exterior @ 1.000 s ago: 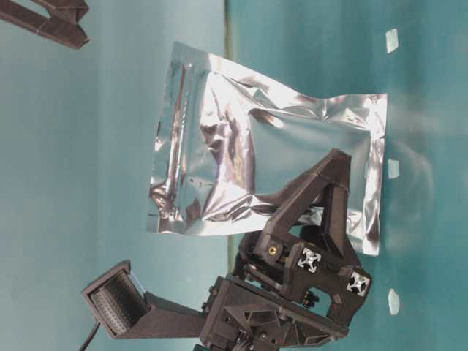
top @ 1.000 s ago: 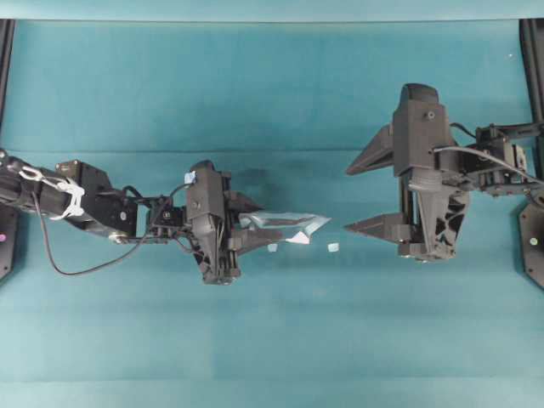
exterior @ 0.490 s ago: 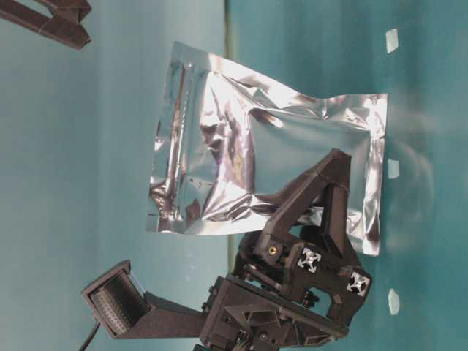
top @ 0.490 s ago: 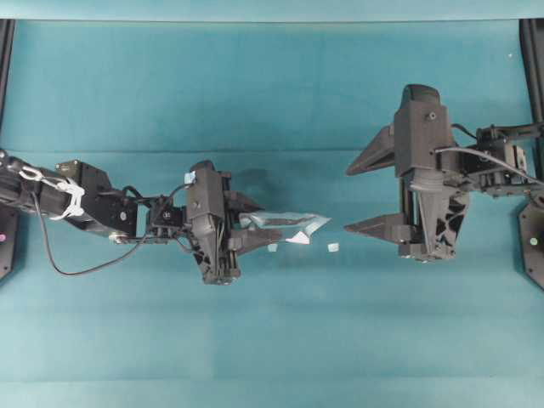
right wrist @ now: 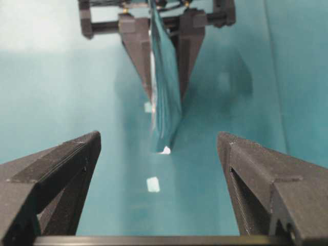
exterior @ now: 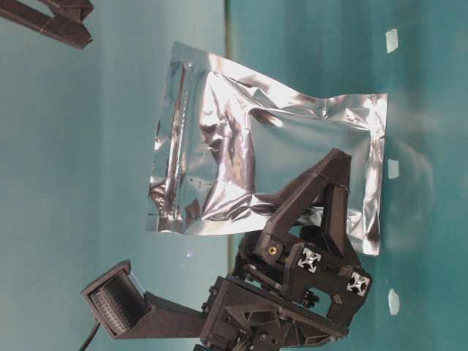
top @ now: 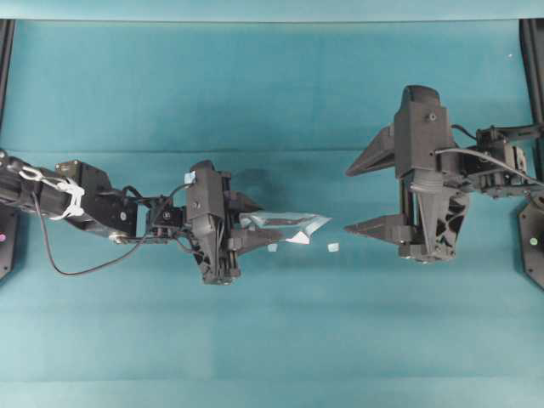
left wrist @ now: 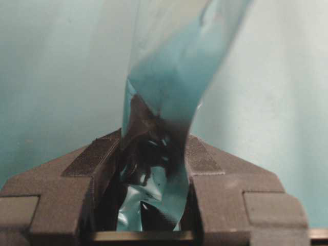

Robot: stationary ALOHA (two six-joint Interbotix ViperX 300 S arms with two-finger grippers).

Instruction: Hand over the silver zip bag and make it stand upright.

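Teal tabletop (top: 272, 93), black side rails (top: 533, 68)

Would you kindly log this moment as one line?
left gripper: shut on silver zip bag | right gripper: open, facing bag, apart

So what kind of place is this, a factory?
More likely a robot test bench: two arms, left gripper and right gripper, face each other over a plain teal table, with one foil bag.

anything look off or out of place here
Nothing is spilled or damaged. The silver zip bag is crinkled and held edge-on off the table in the left gripper, while the right gripper waits open, apart from it. A few small white scraps lie on the teal table below the bag.
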